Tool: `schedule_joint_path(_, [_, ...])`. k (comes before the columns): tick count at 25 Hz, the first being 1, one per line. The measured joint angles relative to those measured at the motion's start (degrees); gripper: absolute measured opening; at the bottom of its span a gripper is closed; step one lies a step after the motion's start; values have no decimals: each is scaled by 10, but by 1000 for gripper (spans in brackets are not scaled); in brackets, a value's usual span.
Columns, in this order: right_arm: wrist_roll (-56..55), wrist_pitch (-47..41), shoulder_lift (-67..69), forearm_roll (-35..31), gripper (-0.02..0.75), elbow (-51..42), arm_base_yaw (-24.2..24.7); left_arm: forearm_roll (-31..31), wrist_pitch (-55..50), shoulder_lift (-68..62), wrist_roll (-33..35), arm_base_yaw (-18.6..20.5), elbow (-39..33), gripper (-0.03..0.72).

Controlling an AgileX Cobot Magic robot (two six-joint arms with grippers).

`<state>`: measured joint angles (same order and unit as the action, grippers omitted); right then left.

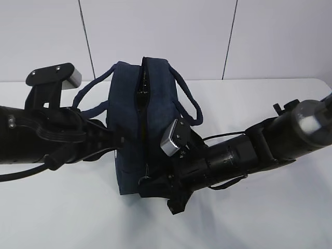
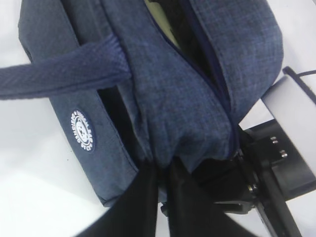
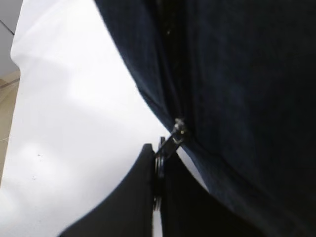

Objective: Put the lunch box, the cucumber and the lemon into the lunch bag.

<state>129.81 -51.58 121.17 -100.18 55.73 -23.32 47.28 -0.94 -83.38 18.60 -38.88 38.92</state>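
At frame centre on the white surface (image 1: 62, 218), a soft, floppy navy fabric lunch bag (image 1: 129, 135) is pinched by the left gripper (image 2: 160, 170), the right gripper (image 3: 159, 170) clamping its metal zipper ring (image 3: 170, 143), the firmest hold.

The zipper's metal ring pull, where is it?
In the right wrist view, the ring pull hangs off the lunch bag's lower edge, pinched by the right gripper.

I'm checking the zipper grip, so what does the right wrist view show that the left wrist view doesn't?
Only the right wrist view shows the metal ring pull pinched in the shut right tool. Only the left wrist view shows the white emblem, a loop handle, something pale green through the open zipper gap, and the left tool closed on the fabric. Both show the navy lunch bag and the white table.
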Motion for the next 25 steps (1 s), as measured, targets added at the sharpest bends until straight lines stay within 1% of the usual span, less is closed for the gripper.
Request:
schedule_joint_path(3, [-1,0,0,2,-13,0,0,0,1,-1,0,0,0,2])
schedule_joint_path(15, [-66,-4,-14,38,-13,1,0,0,3,-1,0,0,0,1])
schedule_joint_path(25, [-109,45,-37,74,-13,1,0,0,4,-1,0,0,0,0])
